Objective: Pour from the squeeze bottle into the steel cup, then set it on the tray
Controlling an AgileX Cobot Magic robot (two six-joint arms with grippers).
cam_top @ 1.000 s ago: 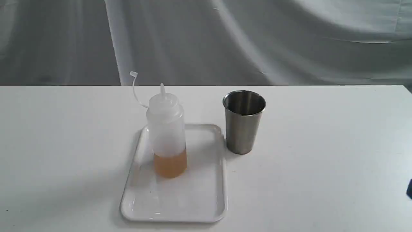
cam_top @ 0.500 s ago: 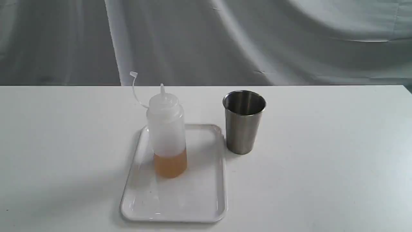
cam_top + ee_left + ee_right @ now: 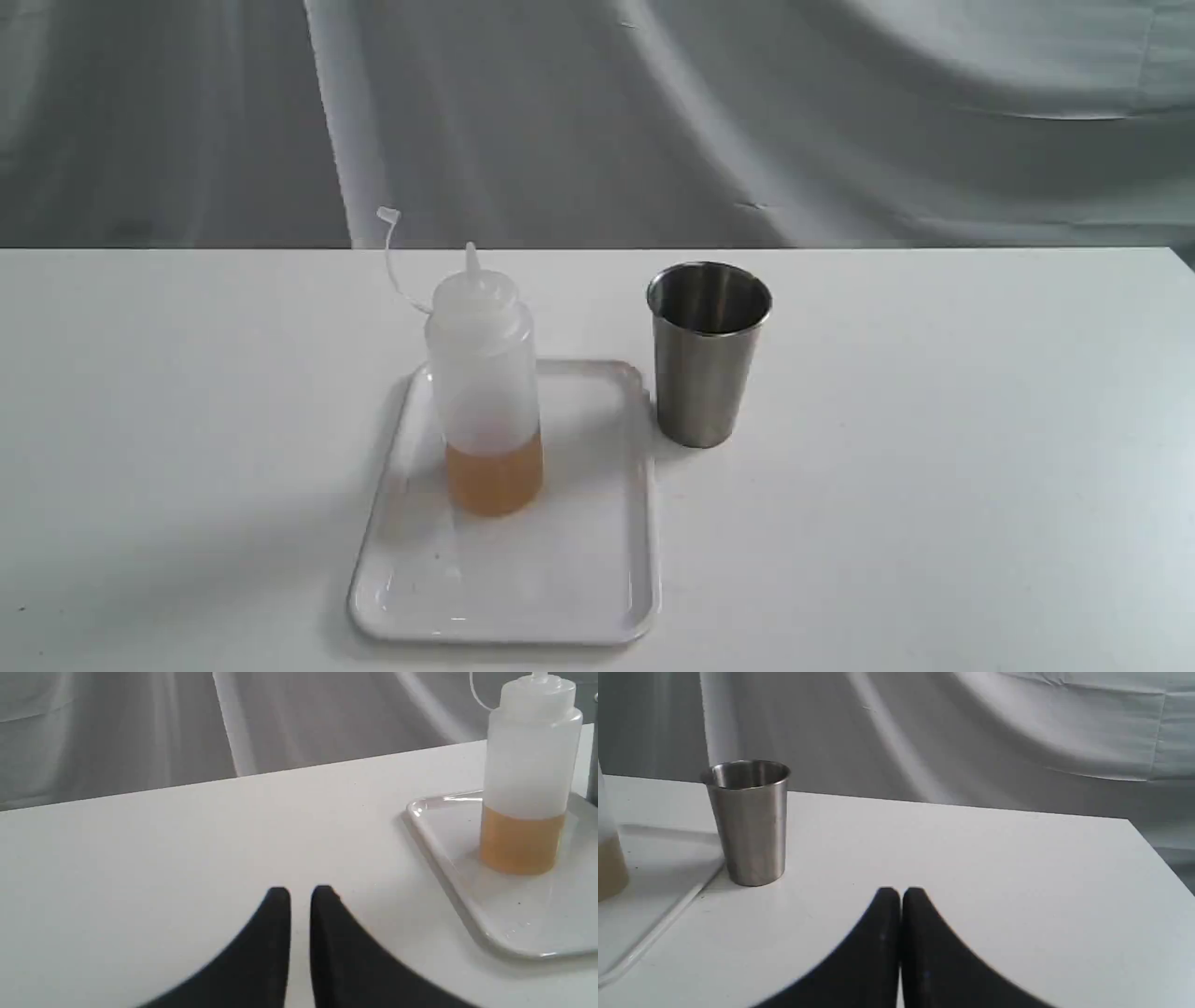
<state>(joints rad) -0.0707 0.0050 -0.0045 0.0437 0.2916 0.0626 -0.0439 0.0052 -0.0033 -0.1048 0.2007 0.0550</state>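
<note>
The squeeze bottle (image 3: 483, 373) stands upright on the white tray (image 3: 560, 579), with amber liquid in its lower third and its cap strap curling up behind. The steel cup (image 3: 707, 364) stands upright on the table just right of the tray's far corner. Neither gripper shows in the exterior view. In the left wrist view, my left gripper (image 3: 300, 891) is shut and empty over bare table, well apart from the bottle (image 3: 530, 779) and tray (image 3: 514, 924). My right gripper (image 3: 901, 890) is shut and empty, off to the side of the cup (image 3: 749, 826).
The white table (image 3: 934, 467) ends at a far edge against a wrinkled grey cloth backdrop (image 3: 747, 121). Its right corner shows in the right wrist view (image 3: 1129, 821).
A dark bit of the right arm at the exterior view's right edge one second ago has gone out of view. Bottle, cup and tray have not moved.
</note>
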